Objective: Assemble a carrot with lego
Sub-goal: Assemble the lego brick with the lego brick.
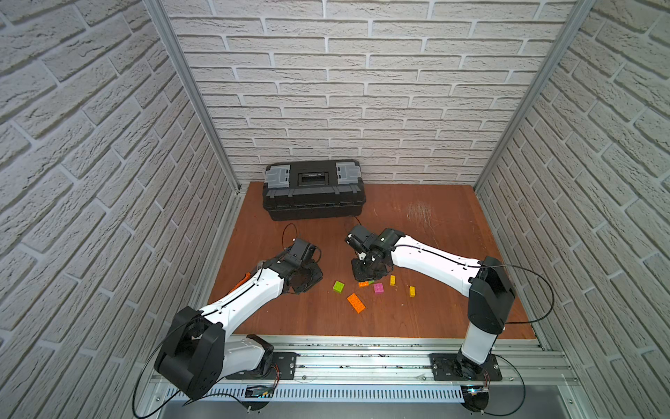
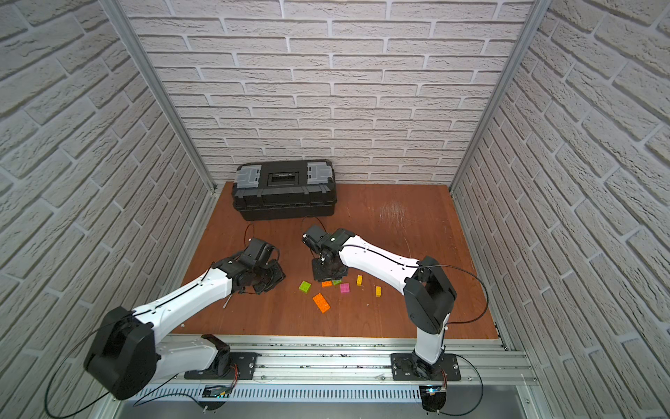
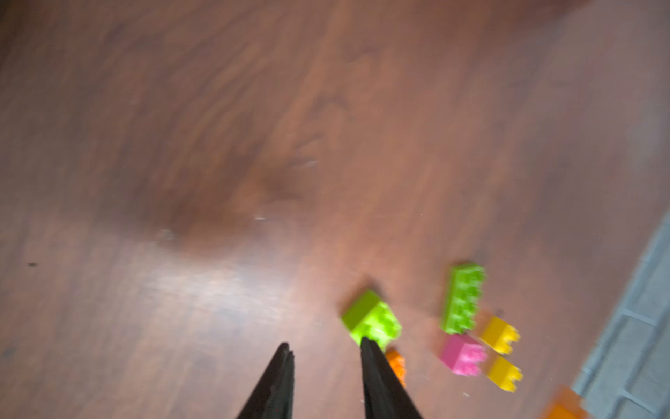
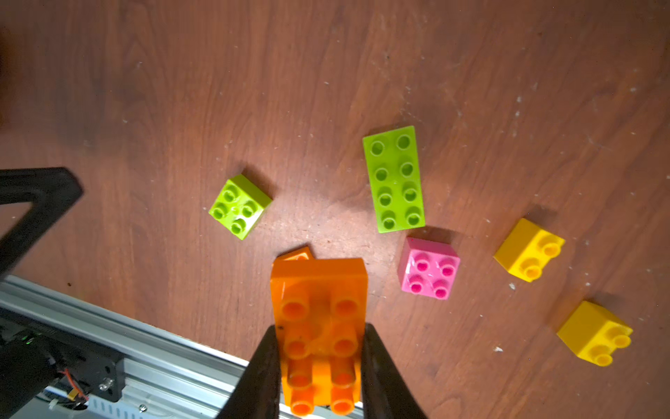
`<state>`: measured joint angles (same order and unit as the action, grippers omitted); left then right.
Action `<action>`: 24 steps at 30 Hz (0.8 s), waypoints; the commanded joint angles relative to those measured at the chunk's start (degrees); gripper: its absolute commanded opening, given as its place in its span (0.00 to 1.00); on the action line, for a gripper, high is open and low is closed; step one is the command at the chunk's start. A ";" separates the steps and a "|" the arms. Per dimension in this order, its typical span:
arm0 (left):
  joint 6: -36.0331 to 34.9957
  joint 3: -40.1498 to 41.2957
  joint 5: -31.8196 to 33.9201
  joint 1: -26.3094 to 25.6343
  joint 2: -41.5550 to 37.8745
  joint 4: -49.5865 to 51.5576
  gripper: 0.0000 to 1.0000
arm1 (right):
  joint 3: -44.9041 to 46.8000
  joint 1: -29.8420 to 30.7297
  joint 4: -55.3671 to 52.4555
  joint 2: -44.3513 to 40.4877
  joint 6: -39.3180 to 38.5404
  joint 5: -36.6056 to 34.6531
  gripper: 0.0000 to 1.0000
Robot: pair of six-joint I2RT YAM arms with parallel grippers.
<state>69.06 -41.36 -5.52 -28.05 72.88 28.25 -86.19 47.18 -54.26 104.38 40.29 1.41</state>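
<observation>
No carrot is in view; the lego lies as loose bricks on the wooden table. My right gripper (image 4: 321,326) is shut on a long orange brick (image 4: 319,290), held well above the table (image 1: 363,284). Around it lie a short lime-green brick (image 4: 239,206) (image 1: 338,286), a long lime-green brick (image 4: 395,177), a pink brick (image 4: 429,268) (image 1: 378,288), two yellow bricks (image 4: 529,250) (image 4: 594,333) and a second long orange brick (image 1: 356,302). My left gripper (image 3: 324,342) stands open and empty, left of the short lime-green brick (image 3: 369,319).
A black toolbox (image 1: 313,190) stands at the back against the brick wall. An orange-handled tool (image 1: 241,283) lies under my left arm near the left wall. An aluminium rail (image 1: 362,348) runs along the table's front edge.
</observation>
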 commanded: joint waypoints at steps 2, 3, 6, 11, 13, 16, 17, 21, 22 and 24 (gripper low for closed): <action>-1.22 1.09 -4.32 2.56 3.24 -2.95 0.29 | -4.91 1.39 1.70 3.51 -3.34 2.20 0.15; -1.13 1.24 -4.21 2.63 2.80 -2.77 0.28 | -6.57 1.82 1.69 4.65 -5.38 2.37 0.15; 0.35 3.97 -1.94 2.57 -3.09 -2.26 0.26 | -11.99 2.56 -0.93 8.52 -12.40 2.45 0.15; 3.26 8.65 7.44 3.24 -23.85 7.42 0.31 | -18.96 2.79 -5.86 16.11 -24.17 0.99 0.14; 4.96 10.20 9.46 4.04 -32.85 11.53 0.33 | -20.12 3.30 -6.64 17.15 -28.83 0.54 0.14; 7.66 12.59 9.64 5.29 -43.80 15.51 0.39 | -20.59 3.63 -7.59 18.11 -34.50 -1.44 0.15; 8.61 13.24 9.47 5.54 -46.60 16.46 0.41 | -20.69 3.71 -7.92 18.36 -36.05 -2.18 0.15; 10.46 14.05 8.69 5.74 -51.55 18.30 0.48 | -20.68 3.79 -8.37 18.95 -41.03 -1.92 0.14; 10.31 13.80 8.70 5.73 -51.55 18.62 0.49 | -20.77 3.84 -8.41 19.10 -41.75 -1.82 0.14; 9.87 12.95 8.60 5.75 -50.52 19.03 0.52 | -21.11 4.04 -8.75 19.28 -43.26 -1.22 0.14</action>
<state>78.11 -28.14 2.33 -22.55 21.87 45.47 -105.58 50.43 -61.49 123.02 2.44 0.14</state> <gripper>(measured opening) 0.513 0.333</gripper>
